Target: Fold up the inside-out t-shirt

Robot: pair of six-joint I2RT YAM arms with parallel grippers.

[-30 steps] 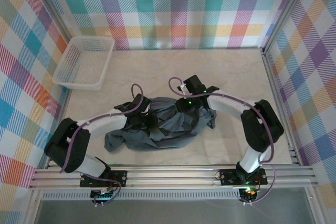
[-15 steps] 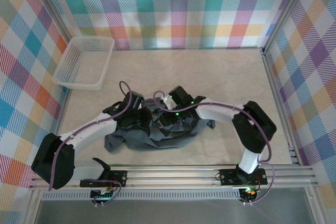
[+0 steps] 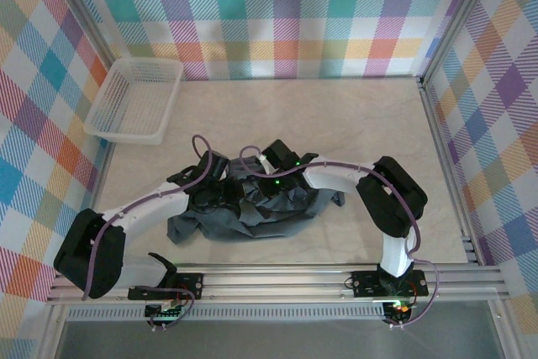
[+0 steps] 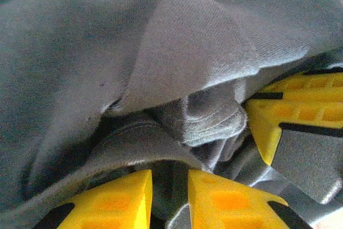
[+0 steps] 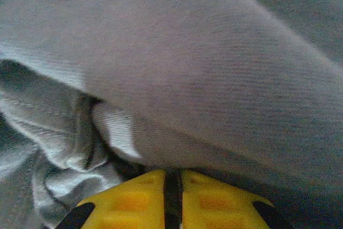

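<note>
Inside-out t-shirt [image 3: 277, 220] sits crumpled in a heap on the table [image 3: 353, 124], toward the near edge and about midway across, well apart from the white basket [image 3: 126, 137] in the far-left corner. From the top view you see both arms reaching inward with their wrists over the heap, left arm on its left part, right arm on its middle.

Left gripper [image 4: 170, 172]: in its wrist view the yellow fingers stand nearly together with a narrow dark gap, and a grey fold lies right across the tips. You cannot tell whether cloth is pinched there. A hemmed fold bunches just above. The right arm's yellow fingers [image 4: 289, 105] show at the right edge, touching the same bunch.

Right gripper [image 5: 172, 174]: the fingers meet with only a thin dark line between them, tips buried under a broad fold. You cannot tell whether cloth is caught.
</note>
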